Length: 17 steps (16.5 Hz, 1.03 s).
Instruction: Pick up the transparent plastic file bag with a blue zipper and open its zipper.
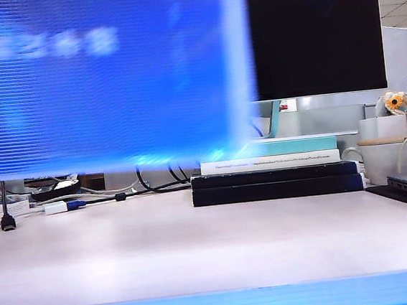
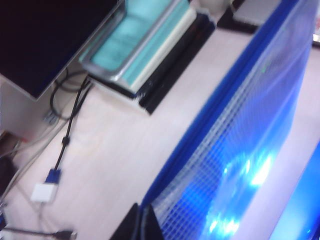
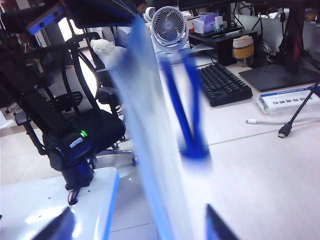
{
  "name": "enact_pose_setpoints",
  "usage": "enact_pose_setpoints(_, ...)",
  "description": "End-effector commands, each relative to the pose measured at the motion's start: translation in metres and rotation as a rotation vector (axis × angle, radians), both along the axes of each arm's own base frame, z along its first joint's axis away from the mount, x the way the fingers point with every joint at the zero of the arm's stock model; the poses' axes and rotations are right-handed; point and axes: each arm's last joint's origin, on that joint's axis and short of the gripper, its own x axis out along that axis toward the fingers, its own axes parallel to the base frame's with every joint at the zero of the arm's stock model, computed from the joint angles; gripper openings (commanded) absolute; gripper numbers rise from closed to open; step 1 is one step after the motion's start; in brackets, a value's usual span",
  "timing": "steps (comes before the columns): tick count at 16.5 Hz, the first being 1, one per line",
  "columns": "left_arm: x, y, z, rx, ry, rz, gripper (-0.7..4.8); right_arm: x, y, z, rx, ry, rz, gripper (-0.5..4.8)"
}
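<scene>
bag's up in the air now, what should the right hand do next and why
Probably bring the right hand in onto the zipper pull and close. The left hand is shut on a corner of the file bag, holding it clear of the table, while the right hand's fingers stand open astride the blurred bag, gripping nothing.

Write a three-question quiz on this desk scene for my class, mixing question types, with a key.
1. True or false: the translucent blue mesh plastic file bag lies flat on the white desk.
2. Which gripper is shut on the bag? A) left gripper B) right gripper
3. Fill in: the bright blue zipper strip runs along the bag's ____.

Key:
1. False; the bag is held up in the air.
2. A. The left gripper's dark fingers pinch a corner; the right gripper's fingers stand apart beside the bag.
3. Edge.
</scene>
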Motion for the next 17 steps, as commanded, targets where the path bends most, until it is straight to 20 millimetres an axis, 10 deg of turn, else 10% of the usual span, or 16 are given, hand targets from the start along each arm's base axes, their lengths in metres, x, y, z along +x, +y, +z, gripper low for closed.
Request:
enact_pose_setpoints(1, 0.006, -0.007, 0.001, -0.057, 0.023, -0.046, -0.07, 0.000, 0.000, 0.003, 0.007, 0.001, 0.006, 3.24)
enact_pose_setpoints(9, 0.038, -0.032, -0.011, -0.082, 0.108, -0.101, -0.07, 0.000, 0.000, 0.007, 0.020, 0.003, 0.005, 0.92)
enact_pose_setpoints(17, 0.046, -0.035, -0.021, 0.011, 0.140, -0.058, -0.07, 0.000, 0.000, 0.007, 0.022, 0.023, 0.005, 1.17)
